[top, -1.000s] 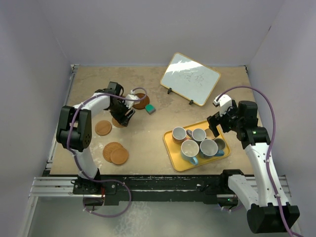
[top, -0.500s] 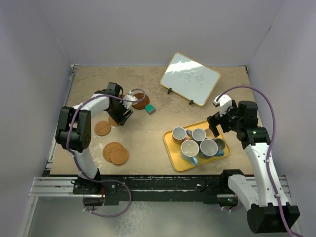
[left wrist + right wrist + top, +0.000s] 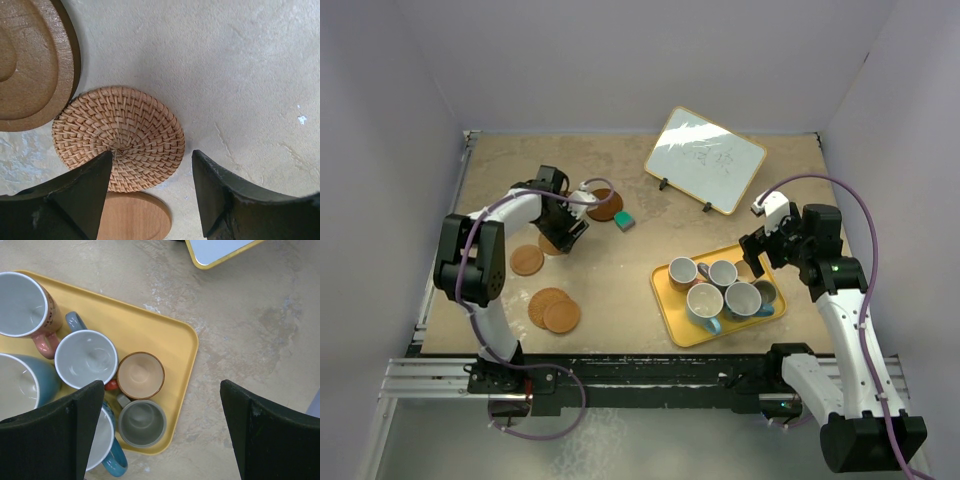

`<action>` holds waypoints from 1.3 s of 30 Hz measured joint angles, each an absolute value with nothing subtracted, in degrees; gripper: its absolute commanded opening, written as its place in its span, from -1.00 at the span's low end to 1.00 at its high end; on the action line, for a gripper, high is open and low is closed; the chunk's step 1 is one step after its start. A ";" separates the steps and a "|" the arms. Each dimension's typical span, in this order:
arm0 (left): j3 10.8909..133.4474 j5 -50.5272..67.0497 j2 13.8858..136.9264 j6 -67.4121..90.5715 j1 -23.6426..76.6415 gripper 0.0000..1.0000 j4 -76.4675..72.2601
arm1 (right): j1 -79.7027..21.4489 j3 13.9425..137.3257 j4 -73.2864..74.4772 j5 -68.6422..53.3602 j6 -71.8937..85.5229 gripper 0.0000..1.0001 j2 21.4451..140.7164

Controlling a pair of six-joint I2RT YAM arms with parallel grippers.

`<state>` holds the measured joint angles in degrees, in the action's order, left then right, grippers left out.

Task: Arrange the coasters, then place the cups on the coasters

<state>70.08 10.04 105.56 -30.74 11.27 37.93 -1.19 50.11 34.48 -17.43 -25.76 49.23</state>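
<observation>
Left gripper [image 3: 150, 159]: jaws partly apart with nothing clamped, low over the table [image 3: 620, 290] at the far left.
Woven coaster [image 3: 118, 137]: flat on the table under that gripper. One finger overlaps its near edge, and whether it touches is hard to say from here.
Dark ringed coaster [image 3: 30, 65]: just beside the woven one.
Smooth light coaster [image 3: 132, 217]: just on the woven one's other side.
Other coasters: one alone [image 3: 528, 260] and two overlapping [image 3: 555, 310], nearer the left arm's base.
Right gripper [image 3: 160, 390]: spread wide, holding nothing, above the yellow tray's [image 3: 150, 325] corner.
Cups: all in the tray, packed close, with the orange-tan one [image 3: 140, 375] and the grey one [image 3: 142, 422] nearest that corner.
</observation>
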 measured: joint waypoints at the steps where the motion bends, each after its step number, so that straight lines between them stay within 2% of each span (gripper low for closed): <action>1: 70.43 10.07 105.89 -30.61 11.27 0.24 38.00 | -1.19 50.11 34.48 -17.43 -25.76 1.00 49.23; 12: 76.86 10.96 110.63 -29.45 11.27 0.23 37.76 | -1.19 50.11 34.48 -17.43 -25.93 1.00 49.23; 21: 77.80 14.72 109.84 -29.12 11.75 0.27 37.93 | -1.19 50.11 34.50 -17.43 -26.17 1.00 49.65; 31: 80.77 19.53 108.09 -29.34 16.69 0.26 37.19 | -1.19 50.11 34.50 -17.43 -26.20 1.00 49.87; 39: 84.49 22.33 113.95 -29.56 19.90 0.25 36.97 | -1.19 50.11 34.52 -17.43 -26.20 1.00 49.87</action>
